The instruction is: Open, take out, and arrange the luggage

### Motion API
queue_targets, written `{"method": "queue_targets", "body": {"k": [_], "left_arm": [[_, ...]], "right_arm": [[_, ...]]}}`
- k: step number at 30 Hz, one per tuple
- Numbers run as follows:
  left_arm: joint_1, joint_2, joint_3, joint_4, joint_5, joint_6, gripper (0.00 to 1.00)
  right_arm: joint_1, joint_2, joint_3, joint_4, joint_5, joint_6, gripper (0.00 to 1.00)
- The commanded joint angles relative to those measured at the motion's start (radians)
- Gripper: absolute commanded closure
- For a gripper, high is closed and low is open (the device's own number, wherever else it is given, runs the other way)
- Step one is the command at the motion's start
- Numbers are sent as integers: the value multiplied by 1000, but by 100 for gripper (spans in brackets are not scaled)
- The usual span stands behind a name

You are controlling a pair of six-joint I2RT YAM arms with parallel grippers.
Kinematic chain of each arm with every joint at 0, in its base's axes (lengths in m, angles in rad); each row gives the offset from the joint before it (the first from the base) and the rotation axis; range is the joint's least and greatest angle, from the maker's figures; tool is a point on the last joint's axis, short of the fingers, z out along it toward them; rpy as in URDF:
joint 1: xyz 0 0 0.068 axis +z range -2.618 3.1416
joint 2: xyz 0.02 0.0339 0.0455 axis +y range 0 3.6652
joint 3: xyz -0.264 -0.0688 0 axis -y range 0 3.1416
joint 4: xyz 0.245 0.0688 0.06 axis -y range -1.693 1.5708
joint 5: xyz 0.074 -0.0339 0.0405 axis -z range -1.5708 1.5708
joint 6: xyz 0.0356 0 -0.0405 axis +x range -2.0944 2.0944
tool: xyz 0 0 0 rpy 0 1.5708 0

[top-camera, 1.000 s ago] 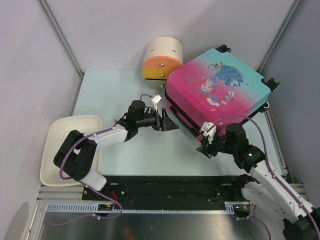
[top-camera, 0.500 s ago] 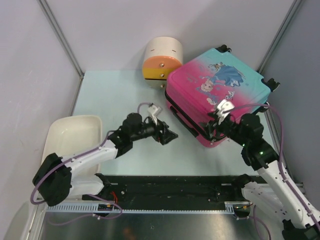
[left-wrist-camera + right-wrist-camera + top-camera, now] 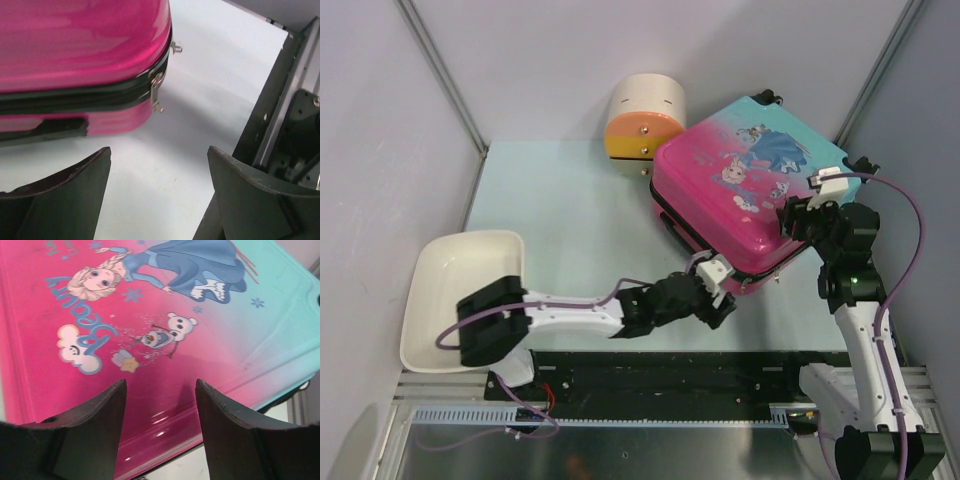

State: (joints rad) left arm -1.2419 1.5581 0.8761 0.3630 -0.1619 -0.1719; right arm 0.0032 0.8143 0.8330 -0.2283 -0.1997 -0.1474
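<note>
We judge this the opening step, the suitcase (image 3: 80, 45) zipped shut. Our left claw (image 3: 159, 155) gapes empty; the zipper pull (image 3: 156, 93) just ahead needs pinching.

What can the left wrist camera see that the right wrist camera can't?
Only the left wrist view clearly shows the side of the luggage: its black zipper band, the silver zipper pulls at the corner, and a wide stretch of the pale table beside it. Only the right wrist view shows the lid's picture: the princess, the snowman and the teal corner. Both show shiny pink shell, and each shows its own open fingers in front: the left gripper and the right gripper.
</note>
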Motion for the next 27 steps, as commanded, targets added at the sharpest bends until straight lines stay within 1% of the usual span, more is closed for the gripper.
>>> {"method": "queue_targets", "body": {"k": [1, 2, 3, 6, 10, 14, 19, 21, 22, 23, 27], "left_arm": [[-50, 143, 145, 65, -220, -81, 18], [-56, 164, 190, 63, -278, -92, 20], [-68, 181, 208, 63, -304, -101, 21], [-85, 249, 268, 62, -372, -146, 20], [-117, 316, 331, 47, -490, -146, 23], [-120, 376, 380, -16, -556, -166, 26], [-119, 419, 411, -61, -597, -204, 26], [-119, 442, 449, -99, -607, -216, 30], [-119, 462, 460, -113, -611, -221, 35], [-116, 467, 474, -136, -616, -224, 38], [-106, 461, 443, -145, -594, -241, 47]], "right_arm": [[-54, 19, 34, 17, 14, 3, 38], [-61, 22, 34, 14, 14, 5, 37], [-63, 26, 34, 11, 11, 2, 38], [-68, 45, 32, 15, 14, -1, 37], [-72, 59, 34, 29, 2, 3, 37], [-75, 63, 34, 33, -7, 22, 39], [-75, 54, 29, 14, -63, 35, 40], [-75, 55, 23, 12, -76, 32, 41], [-75, 57, 20, 11, -78, 32, 41], [-75, 59, 15, 10, -81, 31, 42], [-75, 69, 0, 1, -104, 11, 45]]}}
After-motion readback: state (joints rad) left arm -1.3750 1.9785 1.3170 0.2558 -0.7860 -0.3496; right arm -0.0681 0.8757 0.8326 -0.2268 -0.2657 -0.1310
